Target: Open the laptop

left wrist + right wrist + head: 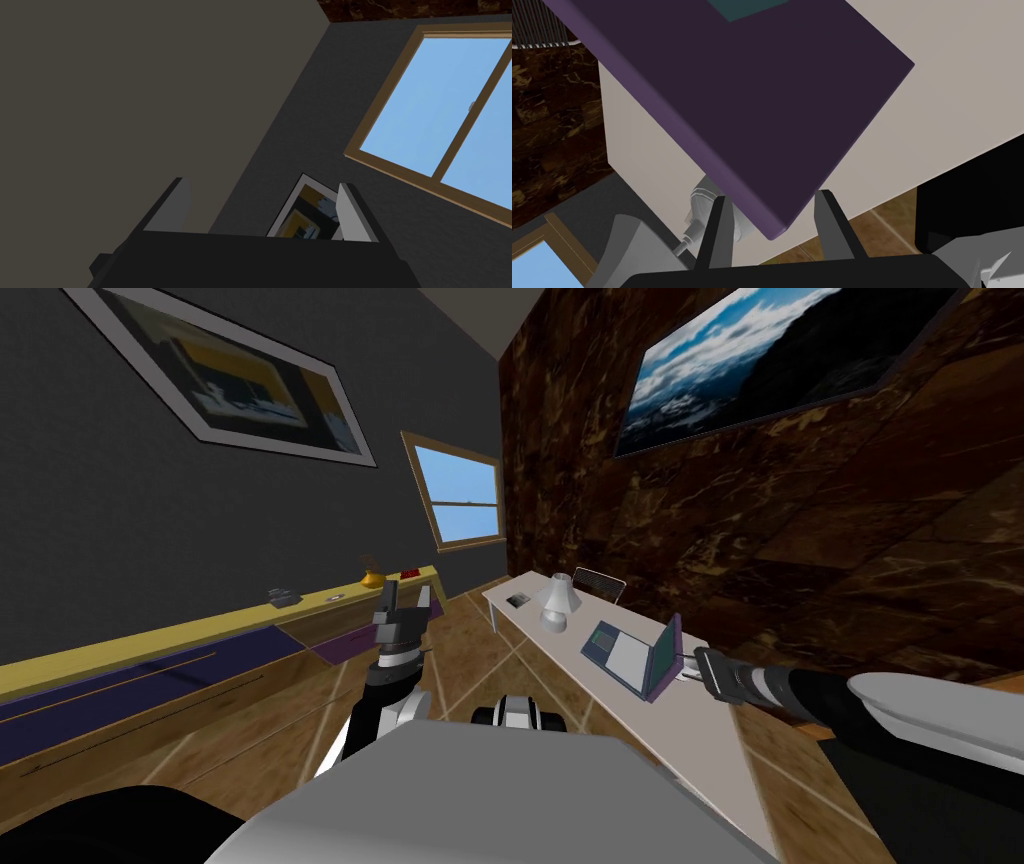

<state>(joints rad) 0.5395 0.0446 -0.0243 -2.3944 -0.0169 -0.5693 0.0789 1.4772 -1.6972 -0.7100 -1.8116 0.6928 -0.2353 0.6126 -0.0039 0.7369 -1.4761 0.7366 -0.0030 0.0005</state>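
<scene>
- The dark purple laptop [640, 658] sits on the long white table [700, 738] that runs along the brown marbled wall on our right. Its lid stands roughly upright over a grey and teal base, so we judge the opening to be well along.
- Our right end effector [688, 666] reaches in from behind the lid. In the right wrist view its fingers are drawn narrow before the lid's free corner, which lies beyond their tips, so it does not appear to be holding the laptop [762, 100] there.
- We take the corner to be a sensible place to hold: it lies far from the hinge, which gives leverage to swing the lid.
- Our left end effector [407, 600] is raised in front of us, well apart from the table. Its fingers are spread wide with nothing between them, and we read that as being parked clear of the work.
- A white table lamp [558, 603] stands farther along the table, apart from the laptop, so the lid's swing looks unobstructed.
- We can read no brand, label or writing. The lid's face is plain purple apart from a teal patch.
</scene>
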